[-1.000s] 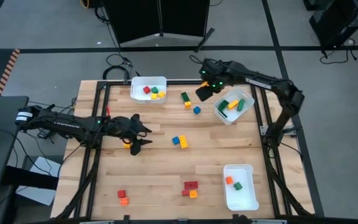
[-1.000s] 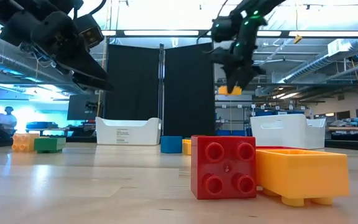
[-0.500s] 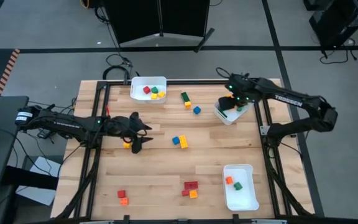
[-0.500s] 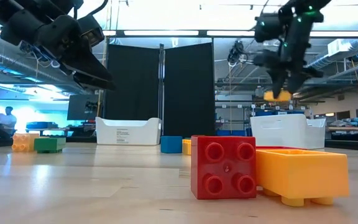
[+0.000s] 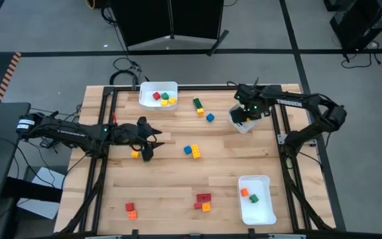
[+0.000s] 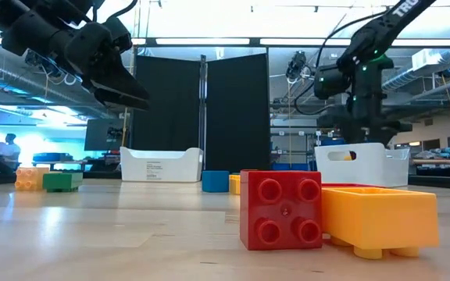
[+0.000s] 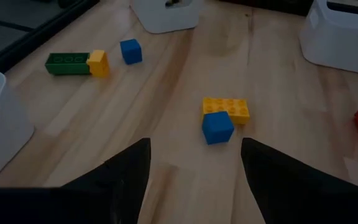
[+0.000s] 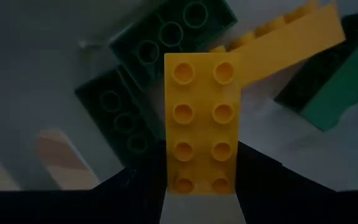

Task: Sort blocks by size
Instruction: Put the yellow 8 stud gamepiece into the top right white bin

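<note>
Right wrist view: yellow brick (image 8: 198,123) lengthwise between pincer fingers (image 8: 263,186).

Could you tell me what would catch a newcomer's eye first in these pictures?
Probably the right gripper, lowered into the white bin at the table's far right, with a long yellow brick between its fingers above green bricks. Next, the big red brick and orange brick side by side close to the low camera. The left gripper hangs open over the table's left, beside a small yellow block.
</note>
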Available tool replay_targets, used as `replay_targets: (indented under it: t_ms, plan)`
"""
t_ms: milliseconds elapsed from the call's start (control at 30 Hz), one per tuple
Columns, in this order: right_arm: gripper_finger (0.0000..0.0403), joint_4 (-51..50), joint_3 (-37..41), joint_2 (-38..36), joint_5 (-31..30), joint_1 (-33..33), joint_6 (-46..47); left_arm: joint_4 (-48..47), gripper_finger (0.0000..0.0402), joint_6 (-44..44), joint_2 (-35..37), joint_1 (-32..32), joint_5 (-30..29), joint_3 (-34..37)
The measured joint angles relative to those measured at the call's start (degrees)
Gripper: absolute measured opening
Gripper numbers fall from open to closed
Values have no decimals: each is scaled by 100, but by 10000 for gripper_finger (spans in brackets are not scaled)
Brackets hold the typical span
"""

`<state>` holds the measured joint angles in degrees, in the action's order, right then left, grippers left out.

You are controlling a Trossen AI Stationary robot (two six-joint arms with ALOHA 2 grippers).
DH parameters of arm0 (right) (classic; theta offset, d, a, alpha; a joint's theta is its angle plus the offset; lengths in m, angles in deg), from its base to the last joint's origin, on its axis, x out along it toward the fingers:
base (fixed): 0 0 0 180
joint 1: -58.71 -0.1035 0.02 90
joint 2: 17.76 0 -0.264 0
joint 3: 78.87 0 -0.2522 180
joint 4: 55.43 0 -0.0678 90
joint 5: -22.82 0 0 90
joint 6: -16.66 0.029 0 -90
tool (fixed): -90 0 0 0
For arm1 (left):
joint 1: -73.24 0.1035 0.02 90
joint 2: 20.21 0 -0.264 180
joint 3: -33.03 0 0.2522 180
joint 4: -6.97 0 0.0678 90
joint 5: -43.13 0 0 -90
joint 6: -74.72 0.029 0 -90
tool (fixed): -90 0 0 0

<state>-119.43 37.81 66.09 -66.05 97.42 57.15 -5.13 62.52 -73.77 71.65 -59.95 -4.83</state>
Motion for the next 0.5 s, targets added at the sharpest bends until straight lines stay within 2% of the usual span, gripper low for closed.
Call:
replay_targets:
  t_ms: [167, 500]
  plan:
    - [192, 146, 0, 206, -5, 0, -159, 0, 259, 0, 0, -2, -2, 2]
    - [201, 304, -1, 198, -10, 15, -195, 9, 260, 0, 0, -2, -15, 2]
